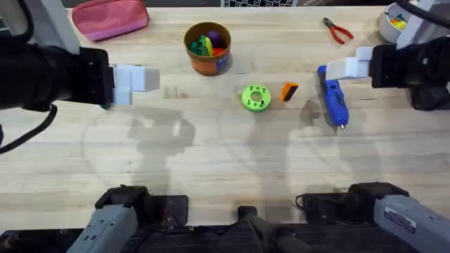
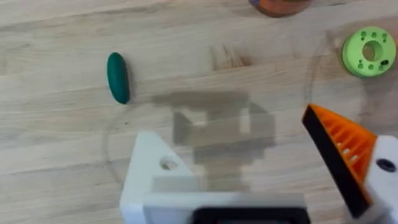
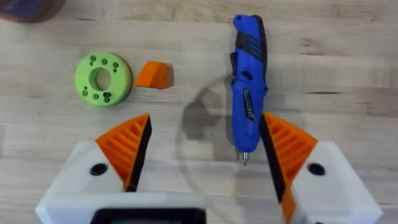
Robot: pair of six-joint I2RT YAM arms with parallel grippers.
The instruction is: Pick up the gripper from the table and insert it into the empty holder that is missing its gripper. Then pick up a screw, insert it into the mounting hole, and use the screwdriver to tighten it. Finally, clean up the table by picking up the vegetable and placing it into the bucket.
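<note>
Left gripper (image 2: 261, 180): one orange pad, one bare white mount; jaws apart, holding nothing. I risk misseating the pad.
Cucumber (image 2: 117, 76): on table (image 1: 211, 154), far left.
Bucket (image 1: 208, 48): far centre.
Orange gripper pad (image 1: 290, 91): beside green disc (image 1: 255, 98); could skid.
Screwdriver (image 1: 333, 99): right.
Right gripper (image 3: 202, 155): jaws apart, empty.

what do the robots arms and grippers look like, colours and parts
Both arms are black with grey base links and black cables. The right gripper has white plastic finger mounts carrying orange ribbed wedge pads with dark edges, each fixed by a dark screw. The left gripper has one such pad; its other white mount is bare, with an open hole.
</note>
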